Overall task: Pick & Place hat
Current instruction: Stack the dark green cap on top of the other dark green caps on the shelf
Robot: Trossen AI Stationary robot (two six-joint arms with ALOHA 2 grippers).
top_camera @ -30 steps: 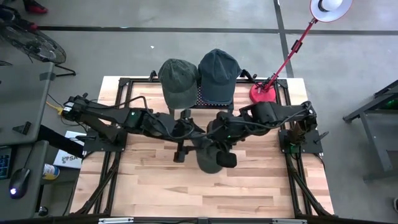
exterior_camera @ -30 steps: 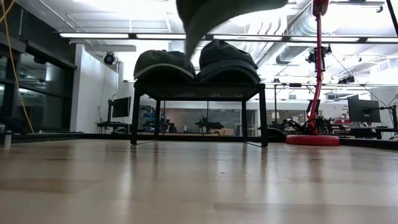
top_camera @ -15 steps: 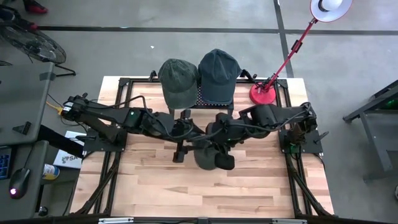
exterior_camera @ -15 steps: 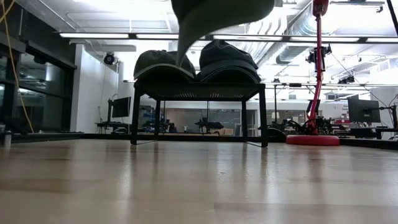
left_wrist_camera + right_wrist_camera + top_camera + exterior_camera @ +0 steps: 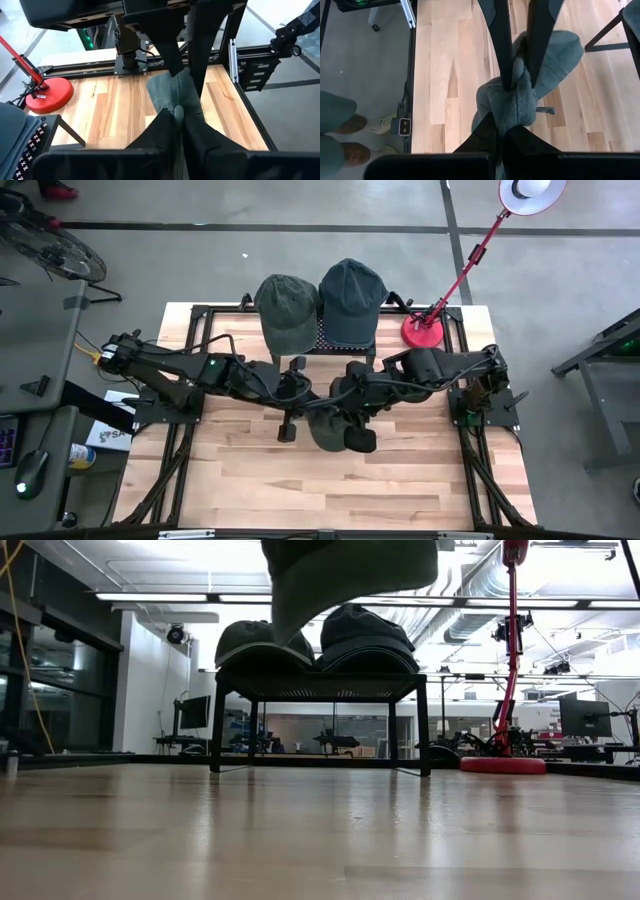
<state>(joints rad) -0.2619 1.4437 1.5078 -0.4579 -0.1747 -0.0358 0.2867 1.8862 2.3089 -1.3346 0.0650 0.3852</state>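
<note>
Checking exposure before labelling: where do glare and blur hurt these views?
Low view: bright ceiling lights behind leave the two dark caps on the black stand and the held grey-green hat as silhouettes; the near wooden tabletop is blurred. High view: evenly lit. Wrist views: near fingers soft.

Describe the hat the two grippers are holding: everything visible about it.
The held hat is a grey-green cap of soft, felt-like fabric, bunched and creased where it is pinched. The left gripper and right gripper are each shut on it from opposite sides. It hangs in the air above the wooden table, touching nothing else, in front of the rack.
</note>
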